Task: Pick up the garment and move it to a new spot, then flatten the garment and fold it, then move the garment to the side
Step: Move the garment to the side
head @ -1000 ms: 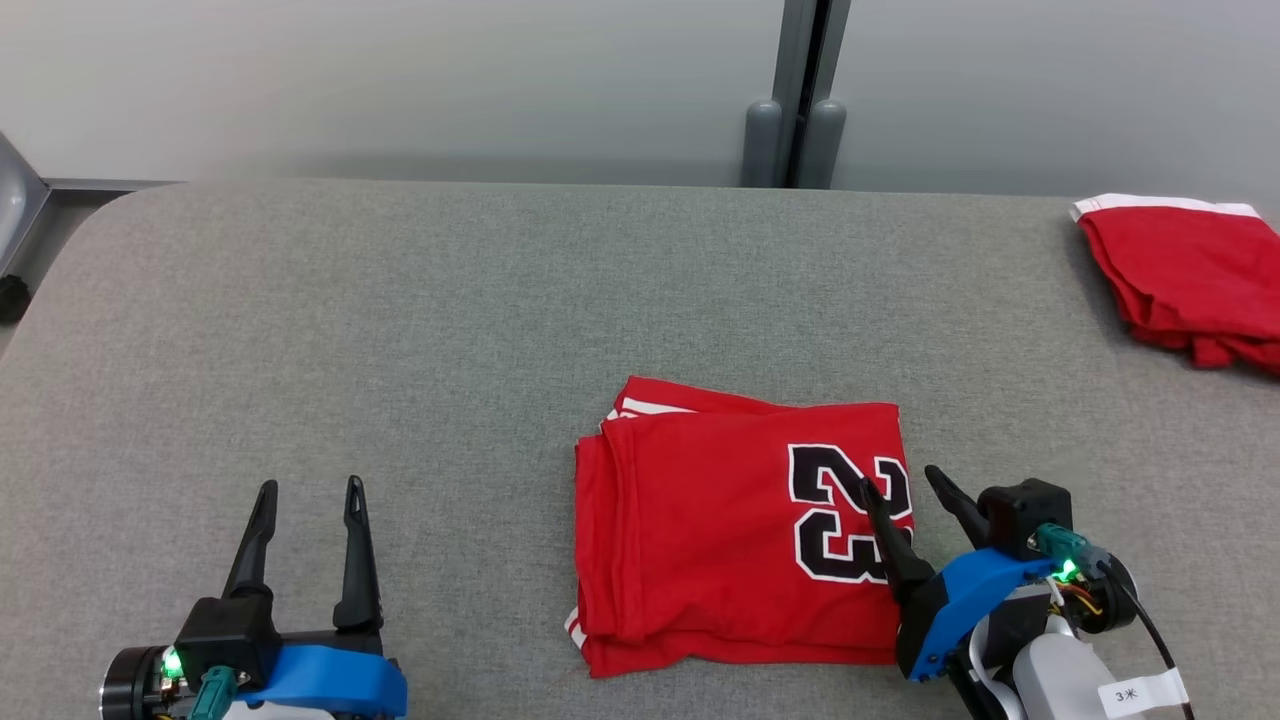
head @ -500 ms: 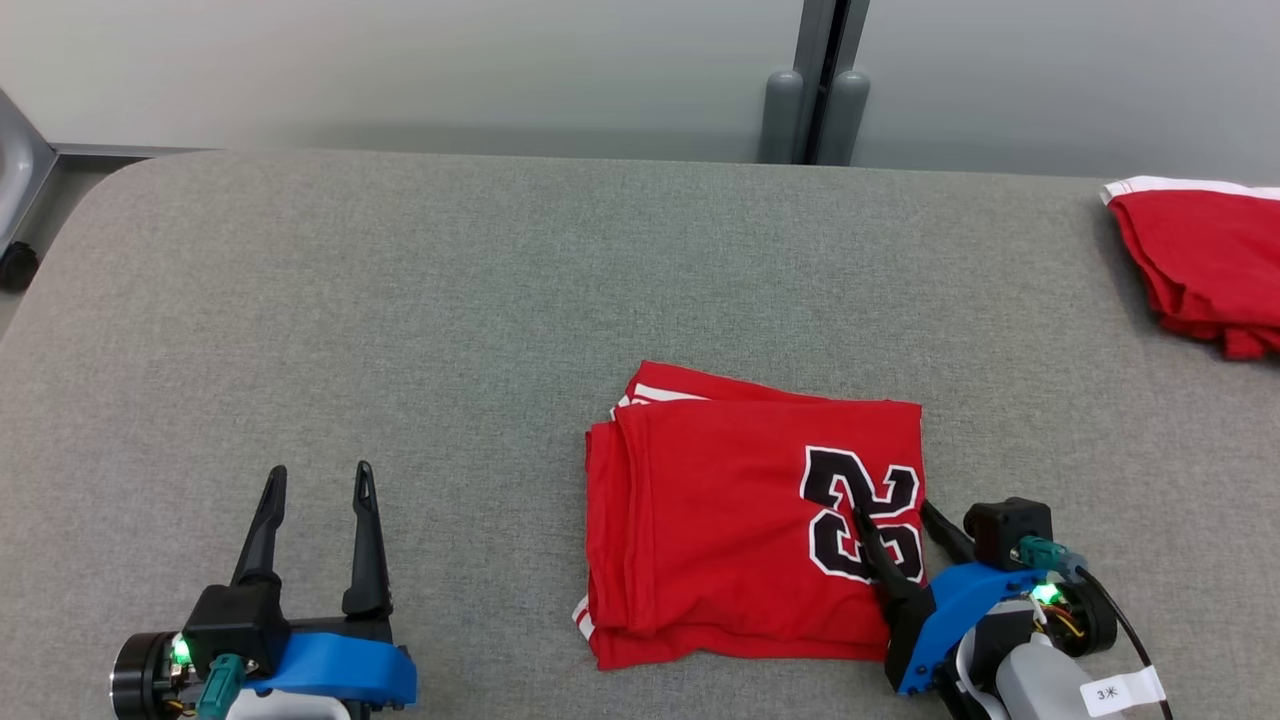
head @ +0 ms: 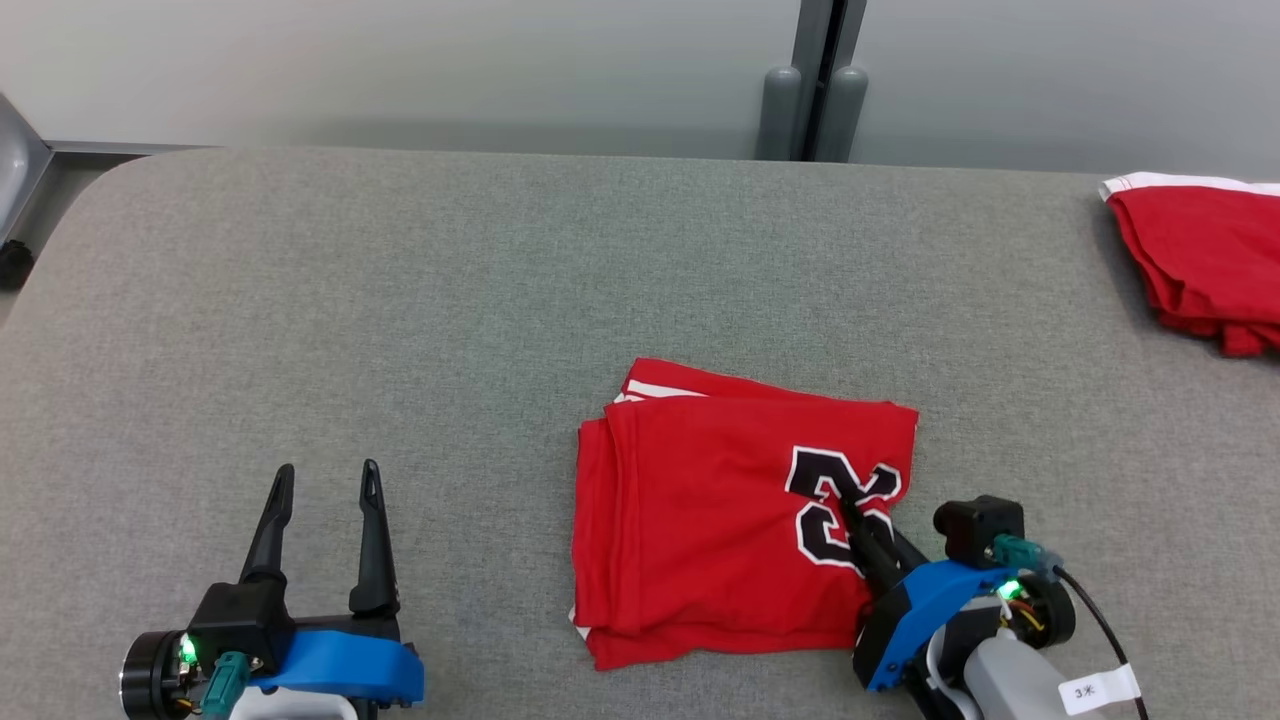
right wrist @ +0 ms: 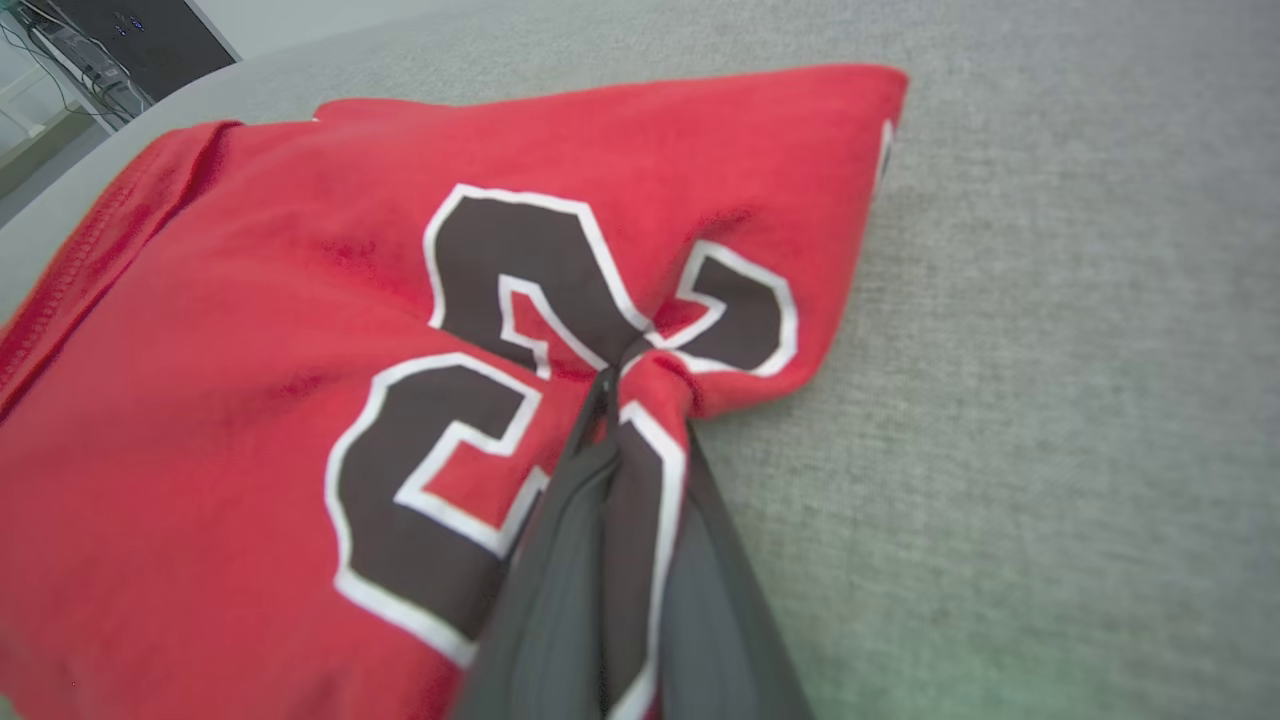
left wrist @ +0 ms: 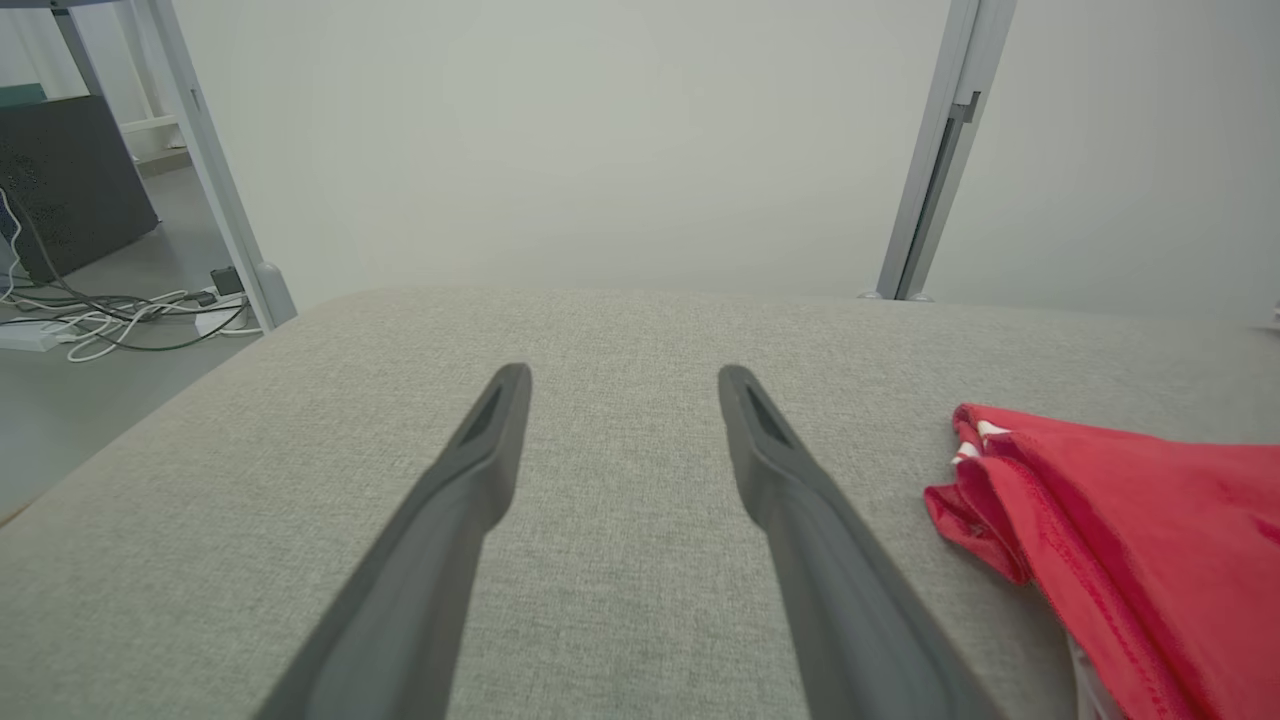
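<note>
Right wrist view: right gripper (right wrist: 612,385) pinches garment (right wrist: 250,350) fold (head view vaguer); left gripper (head: 328,470) spread wide.

- The folded red cloth garment with black-and-white numerals (head: 700,500) is looking soft and matt.
- The grey cloth-covered desk (head: 450,300) is showing a coarse, matt weave.
- The left end effector (head: 329,466) is showing matt dark plastic fingers (left wrist: 450,510) on a smooth, faintly glossy blue plastic body; the right end effector (head: 850,505) is looking the same.
- The grey metal post (head: 820,60) is looking smooth and satin.
- The second red cloth garment with a white band (head: 1200,250) is looking matt.
</note>
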